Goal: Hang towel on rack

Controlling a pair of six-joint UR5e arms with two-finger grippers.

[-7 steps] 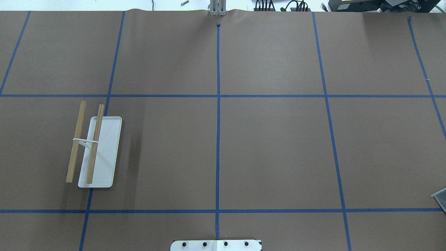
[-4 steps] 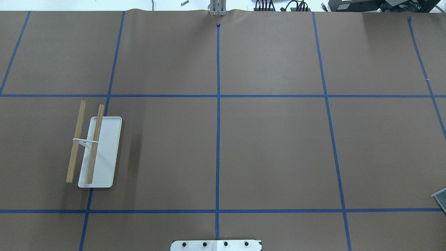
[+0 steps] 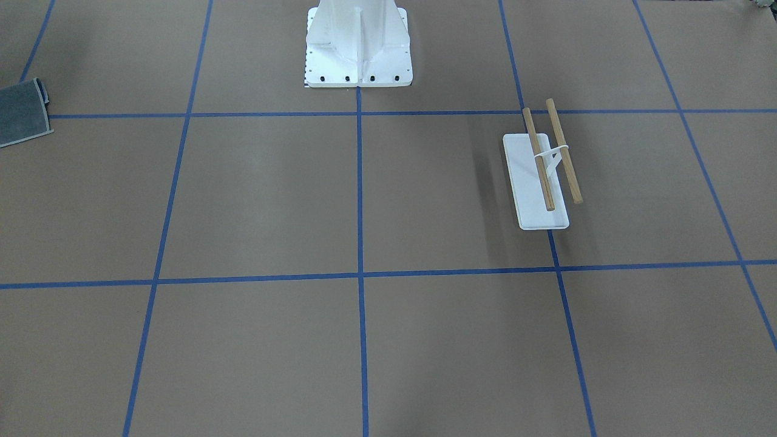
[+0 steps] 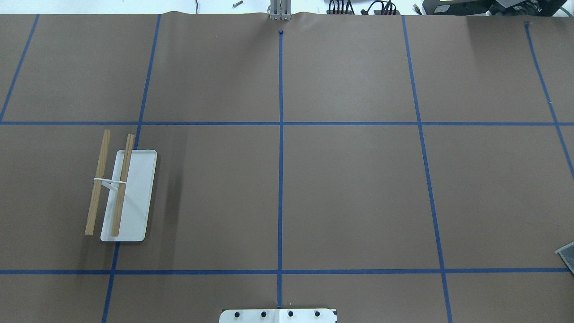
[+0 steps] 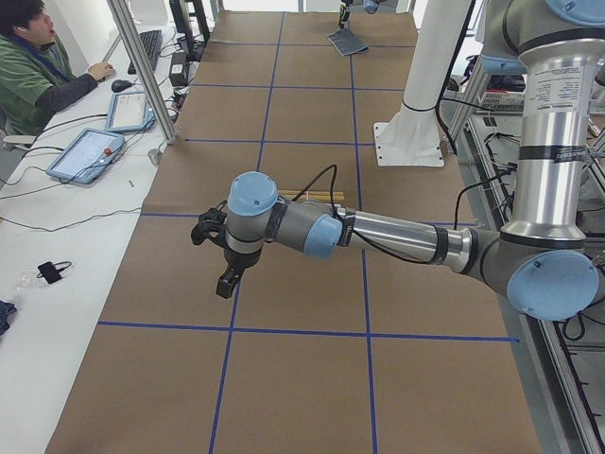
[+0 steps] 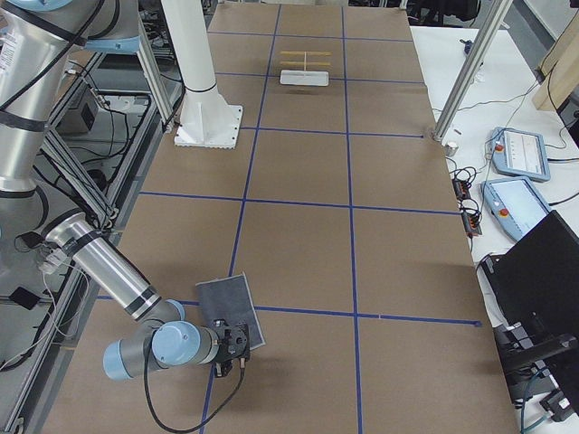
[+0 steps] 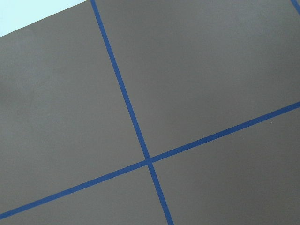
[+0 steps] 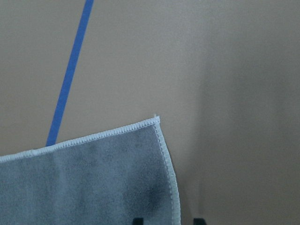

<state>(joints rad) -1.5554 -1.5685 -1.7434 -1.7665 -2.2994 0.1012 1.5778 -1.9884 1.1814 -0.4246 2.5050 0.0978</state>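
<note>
The towel (image 6: 230, 310) lies flat, grey face up, near the table's right end; it also shows at the front view's left edge (image 3: 22, 113) and the overhead view's right edge (image 4: 567, 255). The rack (image 4: 112, 186), a white base with two wooden bars, stands on the left side (image 3: 549, 161). My right gripper (image 6: 237, 359) is low at the towel's near corner. In the right wrist view its dark fingertips (image 8: 137, 220) stand apart, open, with the towel's pale stitched edge (image 8: 174, 197) between them. My left gripper (image 5: 223, 257) hovers over bare table; I cannot tell whether it is open or closed.
The robot's white pedestal (image 3: 358, 48) stands at the table's near middle edge. Blue tape lines (image 4: 280, 134) grid the brown table. An operator (image 5: 38, 57) sits at a side desk with tablets (image 5: 85, 156). A post stands at the middle of the far edge.
</note>
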